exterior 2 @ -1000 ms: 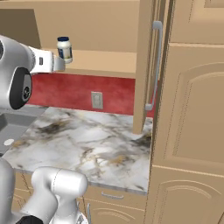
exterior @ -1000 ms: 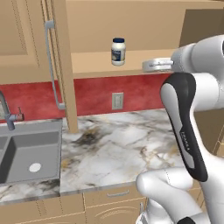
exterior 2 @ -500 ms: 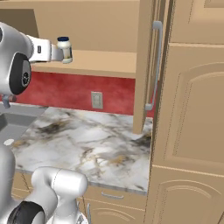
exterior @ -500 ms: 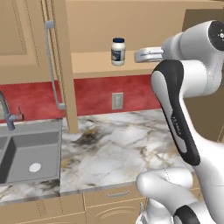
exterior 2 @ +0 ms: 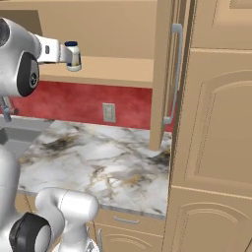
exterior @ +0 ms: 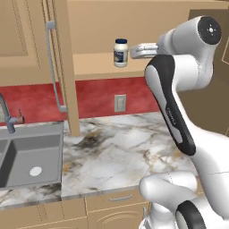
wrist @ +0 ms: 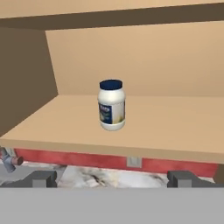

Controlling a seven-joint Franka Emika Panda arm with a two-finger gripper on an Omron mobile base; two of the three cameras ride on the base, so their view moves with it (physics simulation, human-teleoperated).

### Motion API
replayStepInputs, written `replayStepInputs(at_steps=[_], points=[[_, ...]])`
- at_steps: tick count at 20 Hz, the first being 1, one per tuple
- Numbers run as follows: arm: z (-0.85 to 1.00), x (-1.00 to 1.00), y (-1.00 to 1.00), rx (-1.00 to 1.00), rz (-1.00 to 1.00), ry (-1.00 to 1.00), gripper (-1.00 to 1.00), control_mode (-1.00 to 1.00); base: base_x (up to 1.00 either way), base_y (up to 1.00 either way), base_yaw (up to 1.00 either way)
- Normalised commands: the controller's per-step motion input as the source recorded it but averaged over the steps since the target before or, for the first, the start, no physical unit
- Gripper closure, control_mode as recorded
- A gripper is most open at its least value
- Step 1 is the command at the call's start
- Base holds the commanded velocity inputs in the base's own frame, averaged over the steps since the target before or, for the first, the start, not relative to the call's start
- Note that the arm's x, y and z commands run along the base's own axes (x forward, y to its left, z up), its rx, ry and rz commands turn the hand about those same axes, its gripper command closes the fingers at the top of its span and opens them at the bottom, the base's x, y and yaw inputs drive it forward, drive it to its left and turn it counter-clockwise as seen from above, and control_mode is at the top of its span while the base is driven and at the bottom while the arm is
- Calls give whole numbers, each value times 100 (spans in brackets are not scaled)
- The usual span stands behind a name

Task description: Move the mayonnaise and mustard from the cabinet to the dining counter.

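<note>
The mayonnaise (exterior: 120, 52) (exterior 2: 73, 55) (wrist: 111, 105), a squat white jar with a dark blue lid, stands upright near the front edge of the open cabinet's shelf (exterior: 89, 65) (wrist: 170, 127). My gripper (exterior: 133, 51) (exterior 2: 64, 52) (wrist: 113, 178) hovers level with the jar, just in front of the shelf edge and pointing at it. It is open, with nothing between the widely spread fingertips (wrist: 43, 177), and a short gap separates them from the jar. The mustard and the dining counter are out of view.
The cabinet's open door (exterior: 60, 67) (exterior 2: 165, 74) with its long silver handle juts out over the marble counter (exterior: 116, 152). A grey sink (exterior: 29, 154) with a tap lies at the left. A red backsplash with a wall socket (exterior: 119, 103) runs under the shelf.
The arm has swung the hand up and in toward the shelf, closing most of the gap to the jar. The jar has stayed put and the jaws have stayed open.
</note>
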Motion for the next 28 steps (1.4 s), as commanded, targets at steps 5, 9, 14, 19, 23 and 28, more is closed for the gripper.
replayStepInputs(at_steps=[5, 9, 14, 19, 23, 28], points=[[0, 32, 11, 0, 0, 0, -100, -100, 0, 0, 0], [0, 30, 9, 0, 0, 0, -100, -100, 0, 0, 0], [0, 29, 6, 0, 0, -1, -100, -100, 0, 0, 0], [0, 29, 5, 0, 0, -1, -100, -100, 0, 0, 0], [0, 33, 5, -2, 0, -2, -100, -100, 0, 0, 0], [0, 30, 5, -4, 0, -6, -100, -100, 0, 0, 0]])
